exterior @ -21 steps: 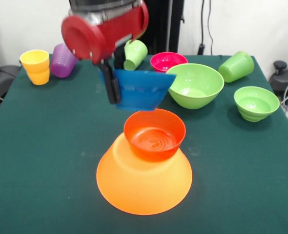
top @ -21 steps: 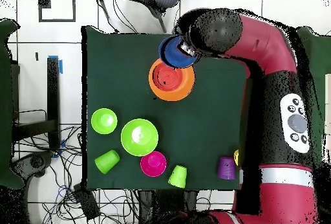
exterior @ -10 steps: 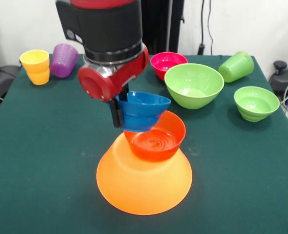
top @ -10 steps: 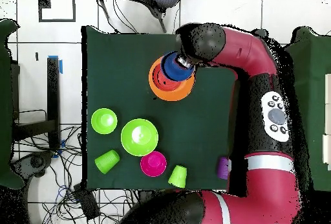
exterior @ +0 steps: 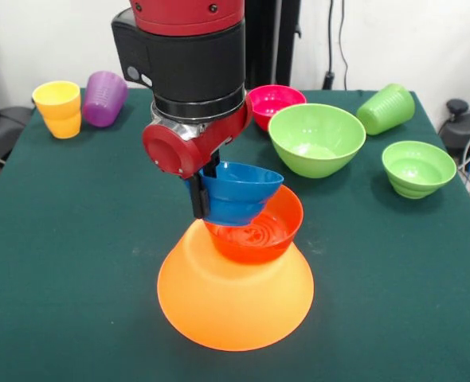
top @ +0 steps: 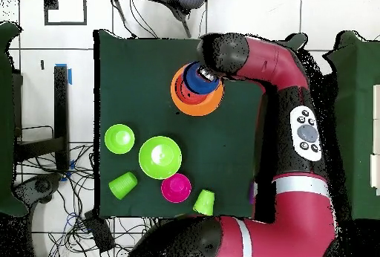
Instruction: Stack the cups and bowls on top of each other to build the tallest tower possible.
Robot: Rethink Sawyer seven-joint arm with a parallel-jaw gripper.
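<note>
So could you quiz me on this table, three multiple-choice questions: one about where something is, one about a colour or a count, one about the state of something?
1. Where is the blue bowl?
A. Upside down on the cloth
B. Above the red-orange bowl
C. Beside the yellow cup

2. How many light green cups lie tipped over in the front view?
A. One
B. Three
C. None

3. What is the end effector doing?
A. Hanging open above the pink bowl
B. Shut on the blue bowl's rim
C. Resting on the table

Answers:
1 B: the blue bowl is held tilted above the red-orange bowl, which stands on the upturned huge orange bowl.
2 A: one green cup lies on its side at the far right; the arm may hide another.
3 B: the end effector pinches that bowl's left rim.
</note>
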